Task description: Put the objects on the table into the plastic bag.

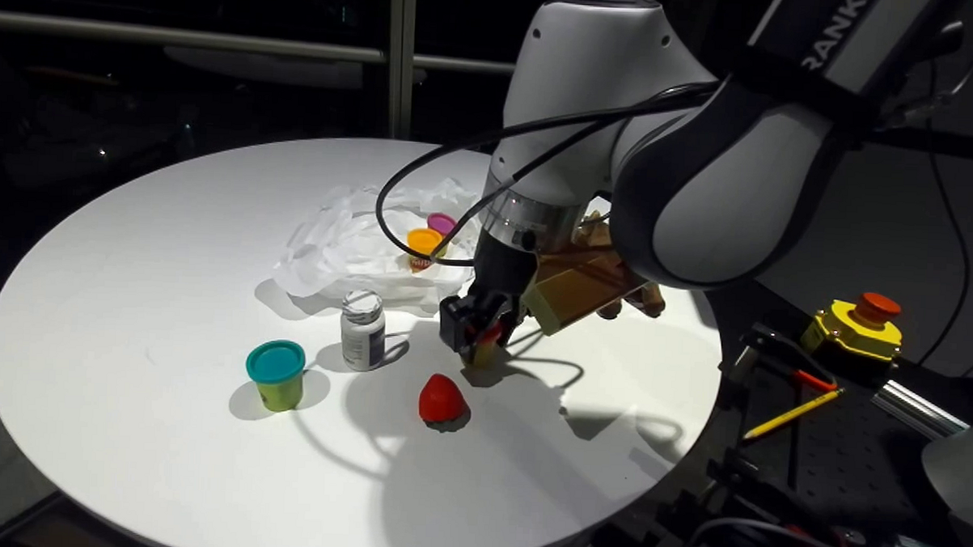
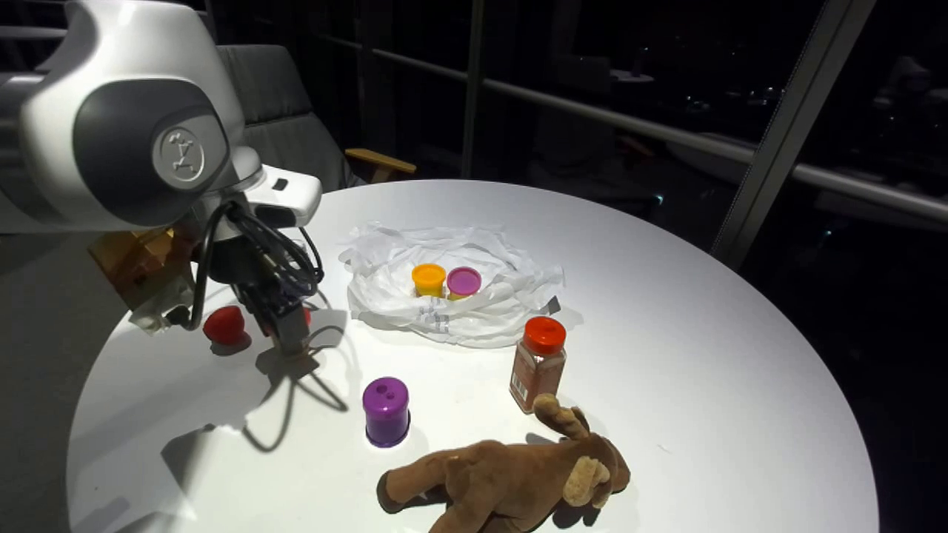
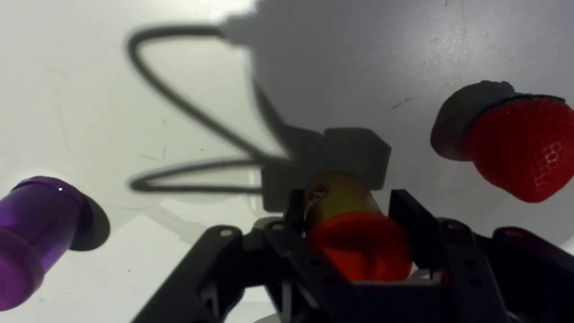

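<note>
**Red-lidded tub (image 3: 358,246) in your grip**

Your gripper (image 3: 347,199) is part-closed, fingers against both sides of it; strawberry (image 1: 440,398) near it on the table (image 1: 164,473). Orange tub (image 2: 428,280) and purple-lidded tub (image 2: 464,281) sit in the plastic bag (image 2: 481,326).

Wht. bag (image 2: 481,323), teal-lidded grn. cup (image 1: 277,377)

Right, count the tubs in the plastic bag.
2: the orange-lidded tub and the magenta-lidded tub, side by side within the plastic bag; its folds could hide more.
</note>
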{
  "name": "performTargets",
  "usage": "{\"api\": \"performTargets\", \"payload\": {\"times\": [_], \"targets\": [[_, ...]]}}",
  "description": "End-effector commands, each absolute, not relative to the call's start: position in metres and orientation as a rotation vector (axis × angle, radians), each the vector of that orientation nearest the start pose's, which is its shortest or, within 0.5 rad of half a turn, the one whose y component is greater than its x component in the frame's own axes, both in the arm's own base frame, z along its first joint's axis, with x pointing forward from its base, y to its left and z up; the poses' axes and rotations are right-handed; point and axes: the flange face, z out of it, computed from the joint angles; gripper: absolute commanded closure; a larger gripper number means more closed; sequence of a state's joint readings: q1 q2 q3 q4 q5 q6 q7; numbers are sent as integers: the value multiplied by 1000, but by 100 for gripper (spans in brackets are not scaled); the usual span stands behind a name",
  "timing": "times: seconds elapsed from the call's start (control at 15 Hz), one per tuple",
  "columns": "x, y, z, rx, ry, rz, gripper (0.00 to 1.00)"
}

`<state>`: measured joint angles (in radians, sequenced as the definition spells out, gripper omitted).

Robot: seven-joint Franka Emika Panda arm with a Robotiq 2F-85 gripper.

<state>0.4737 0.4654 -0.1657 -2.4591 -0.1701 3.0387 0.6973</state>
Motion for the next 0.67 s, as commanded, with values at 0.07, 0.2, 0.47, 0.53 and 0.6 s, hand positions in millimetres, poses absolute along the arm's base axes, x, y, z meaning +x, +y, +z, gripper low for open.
{"api": "performTargets", "payload": {"times": [0.07,0.2,0.47,0.53,0.6], "targets": [[453,166,168,-3197,254,-294,77],[459,174,190,-3252,224,-310,77],[498,184,239,-3304,256,-442,77],[513,183,245,-3302,283,-478,77],[525,182,250,-3296,307,-507,77]]}}
